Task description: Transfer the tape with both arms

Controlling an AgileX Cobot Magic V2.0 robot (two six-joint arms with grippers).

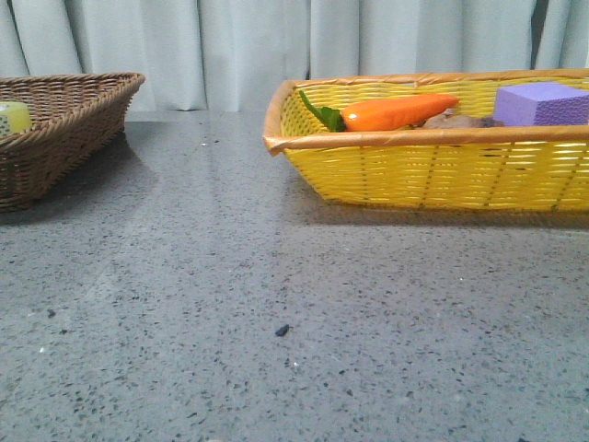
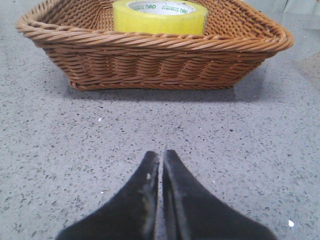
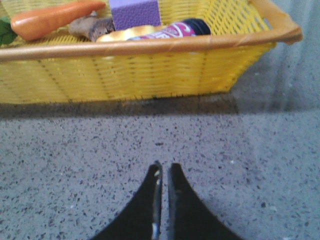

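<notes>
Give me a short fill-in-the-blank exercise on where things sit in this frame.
1. The tape lies in the ____ basket.
2. The carrot lies in the ____ basket.
3. Beside the carrot sits a ____ block.
4. Both hands, left hand and right hand, are ____.

Missing words: brown; yellow; purple; shut

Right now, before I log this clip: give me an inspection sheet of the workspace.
Surface: grey speckled table, small dark speck.
Job's things: tape lying flat in brown wicker basket, untouched.
Clutter: yellow basket holding toy carrot, purple block, a pink-labelled dark item.
Grippers: left pincer shut, empty, short of the wicker basket; right pincer shut, empty, short of the yellow basket.
Cables: nothing seen.
Surroundings: pale curtain.
</notes>
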